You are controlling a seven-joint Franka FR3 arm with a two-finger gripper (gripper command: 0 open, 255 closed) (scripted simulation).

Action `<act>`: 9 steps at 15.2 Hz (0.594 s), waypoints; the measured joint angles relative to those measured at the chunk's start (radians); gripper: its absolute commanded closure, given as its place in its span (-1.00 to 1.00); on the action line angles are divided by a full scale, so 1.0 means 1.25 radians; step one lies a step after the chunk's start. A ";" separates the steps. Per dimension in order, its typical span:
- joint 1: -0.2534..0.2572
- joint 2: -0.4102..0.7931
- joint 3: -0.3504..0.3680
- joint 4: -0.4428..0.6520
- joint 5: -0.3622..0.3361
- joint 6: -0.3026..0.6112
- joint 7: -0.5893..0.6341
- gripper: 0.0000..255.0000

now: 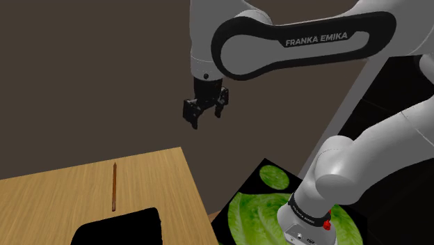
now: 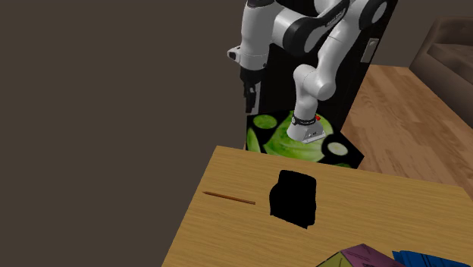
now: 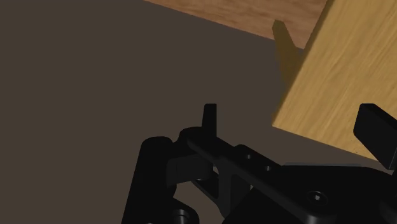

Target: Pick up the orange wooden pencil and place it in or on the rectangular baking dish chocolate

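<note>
The approach is judged the step in hand: the gripper (image 1: 207, 117) is best carried over the table (image 1: 163, 174), centred above the pencil (image 1: 114, 186) and turned so its fingers close across the shaft. The fingers are held apart, with nothing between them. In the shoulder view the pencil is found flat on the table, at eight o'clock from the gripper and well apart; the black dish (image 1: 118, 230) lies at its six o'clock.

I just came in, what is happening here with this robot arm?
A white robot arm is set to fetch the thin orange-brown pencil, which lies untouched on the light wooden table beside the black rectangular baking dish. Its black hand hangs open and empty in the air, beyond the table's edge. Nothing is picked up yet.
</note>
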 measured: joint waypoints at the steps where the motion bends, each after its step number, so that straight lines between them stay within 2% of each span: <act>1: -0.001 0.025 0.017 0.017 -0.001 0.001 0.028 -1.00; 6: -0.001 0.166 0.104 0.104 -0.025 0.016 0.180 -1.00; 9: 0.004 0.265 0.150 0.176 -0.059 0.012 0.277 -1.00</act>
